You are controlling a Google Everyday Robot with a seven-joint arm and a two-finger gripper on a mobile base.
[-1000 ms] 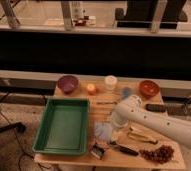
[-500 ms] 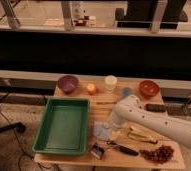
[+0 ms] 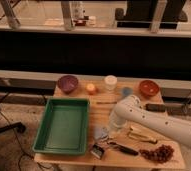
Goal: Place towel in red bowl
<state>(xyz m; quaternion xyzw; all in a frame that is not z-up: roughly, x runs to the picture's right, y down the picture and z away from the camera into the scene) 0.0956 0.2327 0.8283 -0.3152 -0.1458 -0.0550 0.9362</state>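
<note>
The towel (image 3: 99,133), a pale blue-grey cloth, lies crumpled on the wooden table just right of the green tray. My gripper (image 3: 112,129) is at the end of the white arm (image 3: 154,122), which reaches in from the right. The gripper is down at the towel's right edge, and the wrist hides it. The red bowl (image 3: 149,88) stands at the table's back right corner, upright and apart from the arm.
A green tray (image 3: 61,125) fills the left of the table (image 3: 104,107). A purple bowl (image 3: 68,83), a small orange object (image 3: 91,88), a white cup (image 3: 110,82) and a small blue object (image 3: 126,91) line the back. A black-handled utensil (image 3: 123,147) and grapes (image 3: 159,153) lie at the front right.
</note>
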